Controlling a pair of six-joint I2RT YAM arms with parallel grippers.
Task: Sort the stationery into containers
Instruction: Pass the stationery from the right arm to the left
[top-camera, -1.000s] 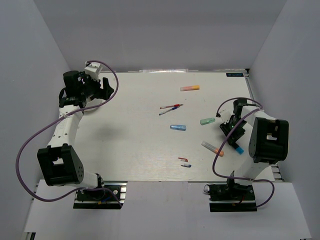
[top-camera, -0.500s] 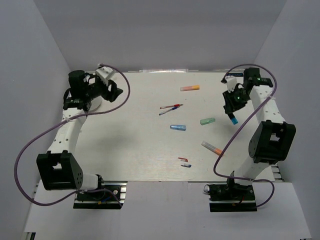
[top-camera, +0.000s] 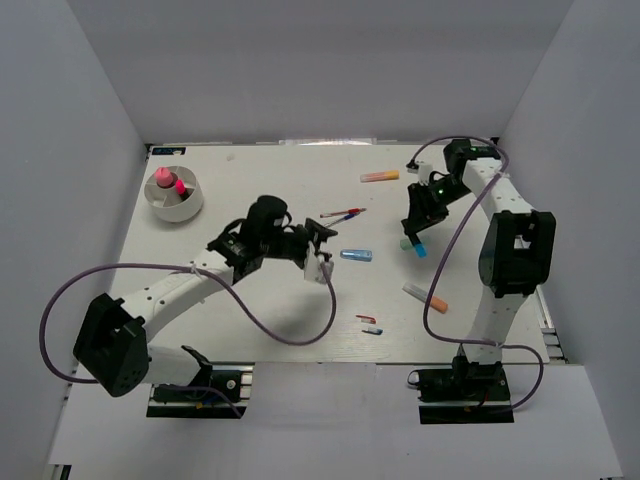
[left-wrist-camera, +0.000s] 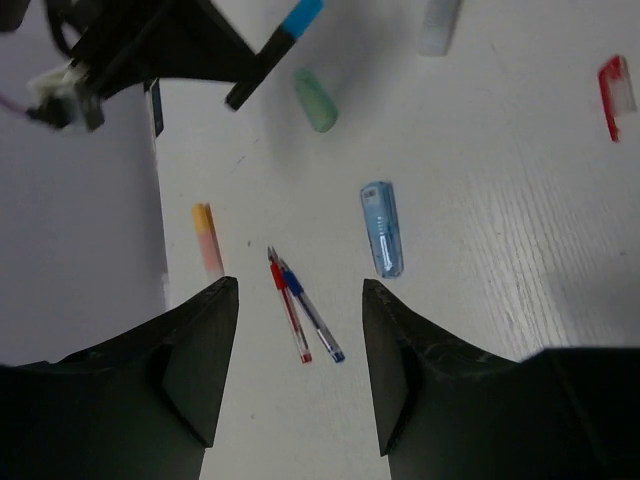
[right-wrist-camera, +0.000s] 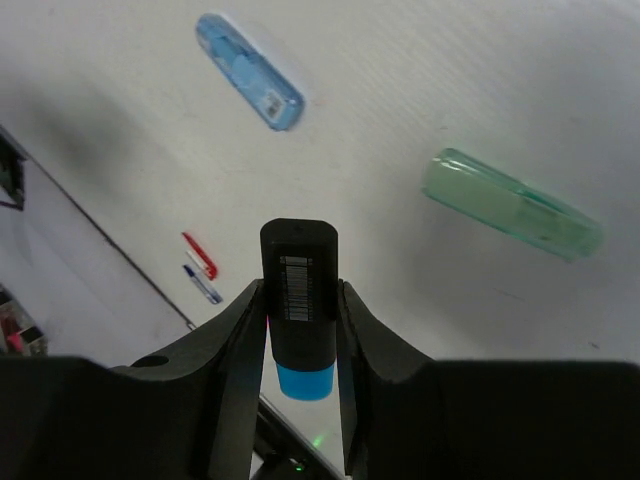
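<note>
Sorting of stationery, mid-task. Nearest the arm bases, a small red piece (top-camera: 366, 319) and a white one (top-camera: 372, 329) are seen lying together, with an orange-tipped marker (top-camera: 426, 295) to their right. At mid-table the left gripper (top-camera: 320, 247) is held with its jaws apart and nothing between them; a second ago it was parked over the far left corner, and it has since been swung in towards the blue marker (top-camera: 356, 254) and the paired red and blue pens (top-camera: 342, 214). The right gripper (top-camera: 418, 222) is closed on a black marker with a blue cap (right-wrist-camera: 299, 300), which has been lifted from the near right of the table and carried inward, clear of the surface, above the mint highlighter (right-wrist-camera: 512, 205). Farther back an orange-and-pink highlighter (top-camera: 380, 176) lies untouched. At the far left the white bowl (top-camera: 190, 208), uncovered by the left arm's departure, is shown with pink items (top-camera: 168, 182) inside. One delivery is thus judged complete, another under way across the table
</note>
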